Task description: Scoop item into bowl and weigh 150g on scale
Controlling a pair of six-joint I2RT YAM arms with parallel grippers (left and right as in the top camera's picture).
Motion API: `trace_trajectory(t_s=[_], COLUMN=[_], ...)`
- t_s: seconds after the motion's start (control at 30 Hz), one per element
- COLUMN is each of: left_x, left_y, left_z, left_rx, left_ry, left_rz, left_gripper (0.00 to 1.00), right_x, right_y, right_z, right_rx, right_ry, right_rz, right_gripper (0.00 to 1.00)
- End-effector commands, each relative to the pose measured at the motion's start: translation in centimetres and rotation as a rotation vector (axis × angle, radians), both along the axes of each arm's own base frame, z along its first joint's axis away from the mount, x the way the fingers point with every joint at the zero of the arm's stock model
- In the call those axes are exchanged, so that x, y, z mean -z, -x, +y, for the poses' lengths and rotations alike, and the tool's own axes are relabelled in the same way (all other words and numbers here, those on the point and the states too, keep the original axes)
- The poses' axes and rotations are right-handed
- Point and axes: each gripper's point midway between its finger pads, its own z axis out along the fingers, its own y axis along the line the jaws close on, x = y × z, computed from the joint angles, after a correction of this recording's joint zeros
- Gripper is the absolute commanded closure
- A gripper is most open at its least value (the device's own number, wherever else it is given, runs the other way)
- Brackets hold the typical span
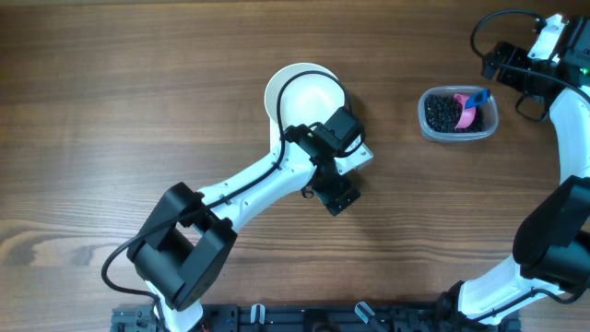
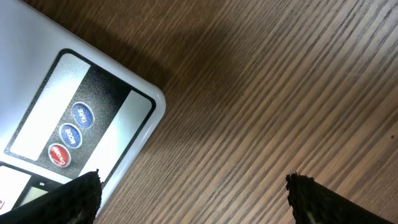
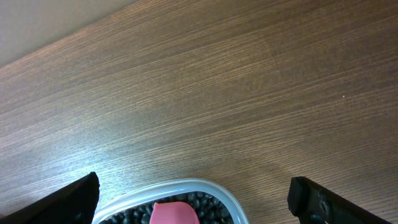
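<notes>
The white bowl (image 1: 309, 95) stands at the table's middle back, partly under my left arm. Only a white corner of the scale (image 1: 359, 158) shows beside the arm; whether the bowl rests on it is hidden. In the left wrist view the scale (image 2: 134, 112) fills the left side, with its small round buttons (image 2: 69, 134). My left gripper (image 1: 335, 194) (image 2: 193, 186) hangs open over bare wood just off that corner. The black beans (image 1: 444, 112) (image 3: 208, 202) lie in a clear tub (image 1: 428, 127) (image 3: 186, 184) with a pink scoop (image 1: 467, 115) (image 3: 174, 213). My right gripper (image 1: 498, 66) (image 3: 193, 183) is open above the tub's far rim.
The wooden table (image 1: 138, 111) carries nothing else on its left half. The right arm (image 1: 572, 138) curves along the right edge. A black rail (image 1: 304, 318) runs along the front edge.
</notes>
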Motion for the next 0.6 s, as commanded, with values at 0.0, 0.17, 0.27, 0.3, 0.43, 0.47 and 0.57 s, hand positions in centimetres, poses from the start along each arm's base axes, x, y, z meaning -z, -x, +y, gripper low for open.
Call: trace_trajectory(t_s=[0.0, 0.17, 0.27, 0.3, 0.43, 0.47, 0.57], left_x=[1.5, 3.4, 3.4, 3.4, 3.4, 3.4, 3.4], left_y=[0.7, 0.6, 0.1, 0.0, -0.3, -0.3, -0.5], left_z=[0.0, 0.5, 0.5, 0.6, 0.5, 0.5, 0.6], left_rx=[0.024, 0.019, 0.016, 0.014, 0.013, 0.011, 0.008], left_ry=[-0.022, -0.072, -0.076, -0.079, -0.076, -0.076, -0.076], left_rz=[0.039, 0.053, 0.031, 0.022, 0.010, 0.010, 0.010], left_gripper=[0.00, 0.00, 0.00, 0.00, 0.00, 0.00, 0.00], right_x=[1.4, 1.4, 1.4, 1.4, 1.4, 1.4, 1.4], right_y=[0.0, 0.0, 0.0, 0.0, 0.0, 0.0, 0.0], right_z=[0.0, 0.0, 0.0, 0.0, 0.0, 0.0, 0.0], right_rx=[0.012, 0.012, 0.012, 0.012, 0.012, 0.012, 0.012], right_ry=[-0.007, -0.007, -0.007, -0.007, -0.007, -0.007, -0.007], right_rz=[0.029, 0.029, 0.029, 0.029, 0.029, 0.030, 0.029], right_gripper=[0.00, 0.00, 0.00, 0.00, 0.00, 0.00, 0.00])
